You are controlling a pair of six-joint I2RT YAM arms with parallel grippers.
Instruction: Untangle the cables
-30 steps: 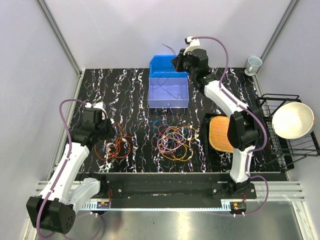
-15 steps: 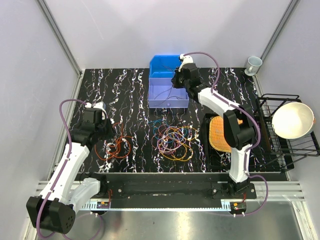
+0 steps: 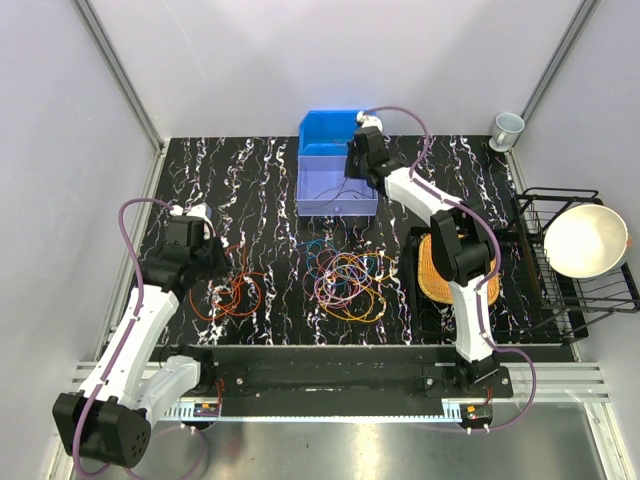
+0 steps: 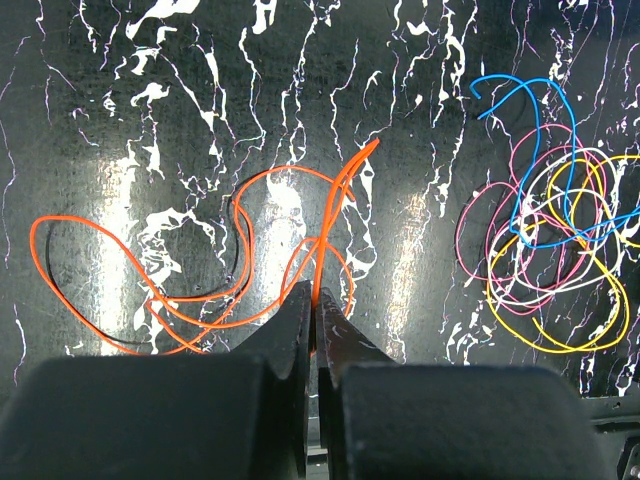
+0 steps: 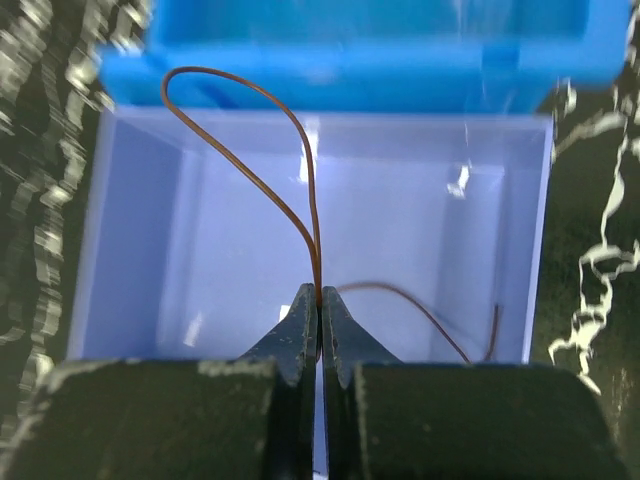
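Presently my right end effector (image 5: 320, 302) is pinched shut on a brown wire (image 5: 245, 165) directly above the lilac bin (image 5: 135, 250). The wire's loop rises from the tips and its tail drops into that bin, so I judge release comes next. My left end effector (image 4: 312, 295), nearer than the bin and leftward, is clamped on an orange wire (image 4: 150, 290). The remaining tangle (image 3: 348, 282) lies on the tabletop (image 3: 250, 180) just near of the bin.

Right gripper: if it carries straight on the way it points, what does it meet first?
Probably the floor of the lavender bin; the right gripper, shut on a brown cable, points into it. Depth is unclear.
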